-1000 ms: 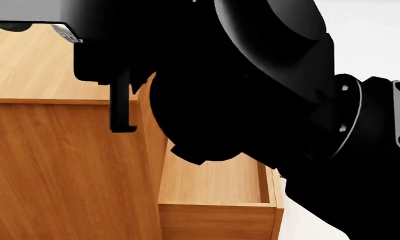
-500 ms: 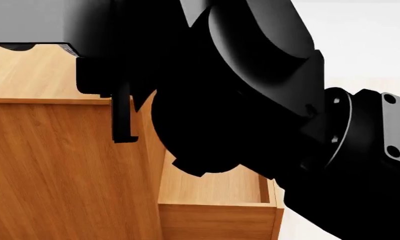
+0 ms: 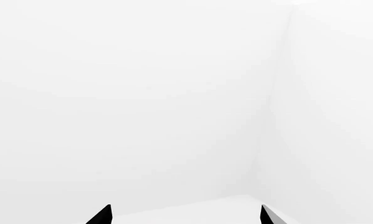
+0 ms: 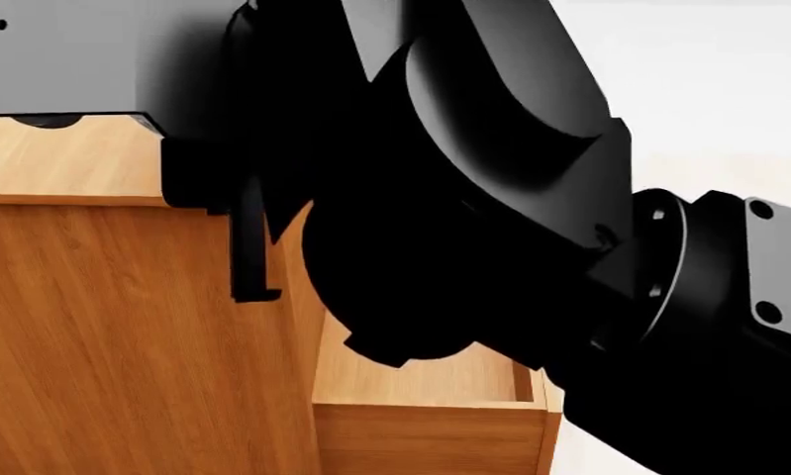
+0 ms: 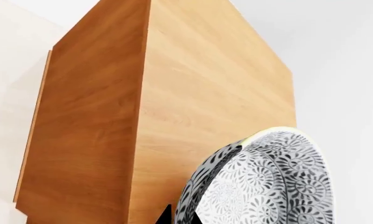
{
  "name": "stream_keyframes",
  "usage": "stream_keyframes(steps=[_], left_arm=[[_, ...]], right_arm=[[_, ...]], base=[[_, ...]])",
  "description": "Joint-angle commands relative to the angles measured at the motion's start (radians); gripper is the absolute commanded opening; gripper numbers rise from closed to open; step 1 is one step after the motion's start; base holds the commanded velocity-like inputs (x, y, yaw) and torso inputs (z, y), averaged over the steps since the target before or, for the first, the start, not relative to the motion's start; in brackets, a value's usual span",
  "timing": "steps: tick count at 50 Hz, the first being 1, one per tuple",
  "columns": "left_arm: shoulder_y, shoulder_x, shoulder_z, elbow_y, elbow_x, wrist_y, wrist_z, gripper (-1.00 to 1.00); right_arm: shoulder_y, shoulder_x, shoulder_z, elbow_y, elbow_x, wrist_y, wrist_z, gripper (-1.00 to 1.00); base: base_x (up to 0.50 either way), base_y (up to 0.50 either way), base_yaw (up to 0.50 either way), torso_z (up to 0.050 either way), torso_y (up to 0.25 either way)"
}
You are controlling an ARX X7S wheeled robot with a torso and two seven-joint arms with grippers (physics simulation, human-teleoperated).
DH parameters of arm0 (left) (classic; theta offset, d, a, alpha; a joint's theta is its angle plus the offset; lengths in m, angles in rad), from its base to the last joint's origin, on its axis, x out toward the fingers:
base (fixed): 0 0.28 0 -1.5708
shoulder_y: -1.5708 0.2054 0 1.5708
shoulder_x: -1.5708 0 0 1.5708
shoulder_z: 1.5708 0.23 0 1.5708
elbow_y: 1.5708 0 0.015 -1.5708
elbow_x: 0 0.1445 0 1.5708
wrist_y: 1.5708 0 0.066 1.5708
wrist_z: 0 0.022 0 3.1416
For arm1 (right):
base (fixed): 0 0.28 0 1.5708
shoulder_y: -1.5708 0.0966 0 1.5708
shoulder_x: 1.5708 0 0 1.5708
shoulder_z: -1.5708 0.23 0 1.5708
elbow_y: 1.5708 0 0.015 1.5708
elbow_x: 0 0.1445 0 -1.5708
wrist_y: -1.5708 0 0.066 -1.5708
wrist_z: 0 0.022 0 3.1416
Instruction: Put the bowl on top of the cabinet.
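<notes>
The bowl [image 5: 267, 182], white with a dense dark leaf pattern, fills the near corner of the right wrist view. My right gripper [image 5: 182, 215] is shut on its rim, one black fingertip [image 5: 167, 214] outside the wall and one inside. Behind the bowl lies the orange-brown cabinet [image 5: 193, 84]; I cannot tell whether they touch. In the head view my right arm [image 4: 474, 198] covers the bowl, and only one finger [image 4: 251, 247] hangs by the cabinet [image 4: 118, 336] at its top edge. My left gripper [image 3: 185, 217] stands open with nothing between its tips.
A drawer [image 4: 429, 401] stands pulled out low on the cabinet, below the arm. A grey wrist block [image 4: 65, 59] sits over the cabinet's top at the upper left. The left wrist view holds only white walls [image 3: 143, 93] meeting in a corner.
In the head view the right arm, its grey block and the hanging finger have shifted lower and look slightly smaller. The cabinet and the drawer have stayed in place.
</notes>
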Motion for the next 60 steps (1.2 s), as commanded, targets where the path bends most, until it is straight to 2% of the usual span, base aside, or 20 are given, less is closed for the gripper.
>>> stream_keyframes(steps=[1, 22, 23, 49, 54, 60], left_arm=[[0.002, -0.001, 0.001, 0.001, -0.001, 0.000, -0.002, 1.00], [0.004, -0.003, 0.002, 0.001, -0.004, 0.001, -0.005, 1.00], [0.004, -0.003, 0.002, 0.001, -0.004, 0.002, -0.005, 1.00], [0.007, -0.005, 0.003, 0.000, -0.007, 0.005, -0.007, 1.00], [0.007, -0.006, 0.004, 0.000, -0.007, 0.005, -0.008, 1.00], [0.007, -0.006, 0.004, -0.001, -0.008, 0.006, -0.008, 1.00]], right_arm=[[0.001, 0.004, -0.002, -0.005, -0.011, -0.004, 0.008, -1.00], [-0.008, 0.013, -0.009, 0.018, -0.024, -0.058, 0.033, -1.00], [-0.011, 0.016, -0.009, 0.016, -0.022, -0.066, 0.031, 1.00], [0.001, 0.026, 0.007, 0.001, -0.009, -0.076, 0.031, 1.00], [0.019, 0.029, 0.087, -0.030, 0.025, -0.072, 0.037, 1.00], [0.017, 0.069, 0.206, -0.169, 0.085, -0.031, 0.045, 1.00]], base=[[0.00, 0.00, 0.00, 0.000, 0.000], [0.00, 0.00, 0.00, 0.000, 0.000], [0.00, 0.00, 0.00, 0.000, 0.000], [0.00, 0.00, 0.00, 0.000, 0.000], [0.00, 0.00, 0.00, 0.000, 0.000], [0.00, 0.00, 0.00, 0.000, 0.000]])
